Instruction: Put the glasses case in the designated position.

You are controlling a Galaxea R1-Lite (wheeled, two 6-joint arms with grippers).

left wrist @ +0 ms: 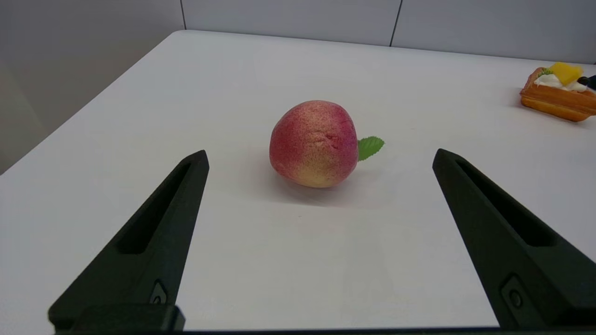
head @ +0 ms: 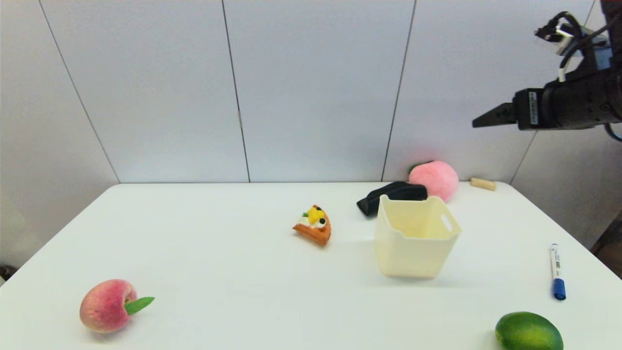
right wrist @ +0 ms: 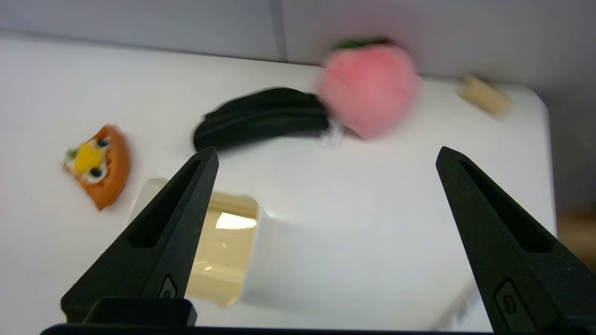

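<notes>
The long, flat, soft black glasses case (head: 391, 195) lies on the white surface (head: 218, 272) behind the cream plastic basket (head: 414, 236), touching a fuzzy pink ball (head: 434, 180), while the right pincer (right wrist: 326, 156) hangs high above, spread wide and empty, and the left pincer (left wrist: 319, 158) gapes wide before a peach (left wrist: 314, 144).

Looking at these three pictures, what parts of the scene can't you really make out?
- Glasses case: head view, its near part hidden behind the cream basket; right wrist view, blurred.
- Pink plush ball: blurred in the right wrist view.
- Lime: cut by the head view's bottom edge.
- Right gripper: arm cut by the head view's right edge.
- Marker: label too small to read.
</notes>
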